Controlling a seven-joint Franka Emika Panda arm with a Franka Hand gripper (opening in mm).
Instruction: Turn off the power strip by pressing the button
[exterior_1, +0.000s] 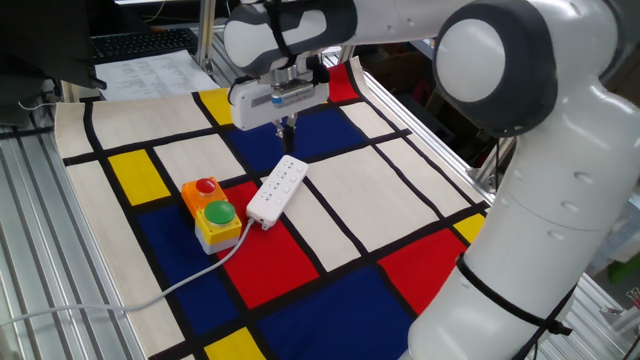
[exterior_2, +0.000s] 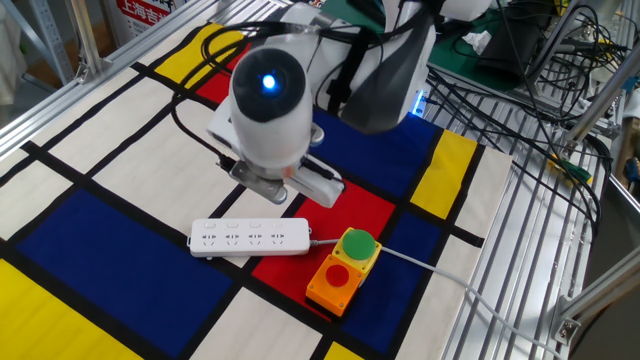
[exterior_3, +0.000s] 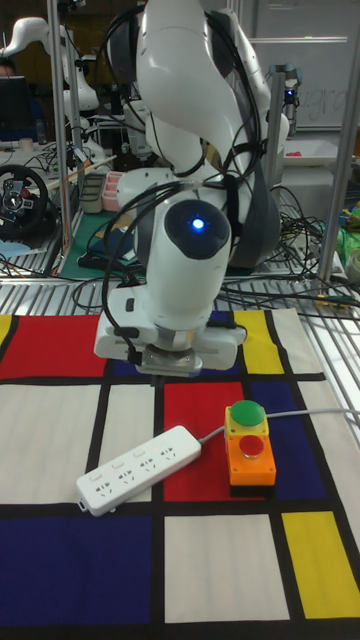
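The white power strip lies at an angle on the checked cloth, and its grey cable runs off to the front left. It also shows in the other fixed view, power strip, and in the tall view, power strip. My gripper points down at a slant, a little above and behind the strip's far end. Its fingers look shut, with nothing held. The strip's buttons are small but can be made out. In the other two views the wrist hides the fingertips.
A yellow box with a red and a green round push-button stands right beside the strip's cable end. The coloured cloth covers the table. Metal rails frame it, and cables lie beyond the edge.
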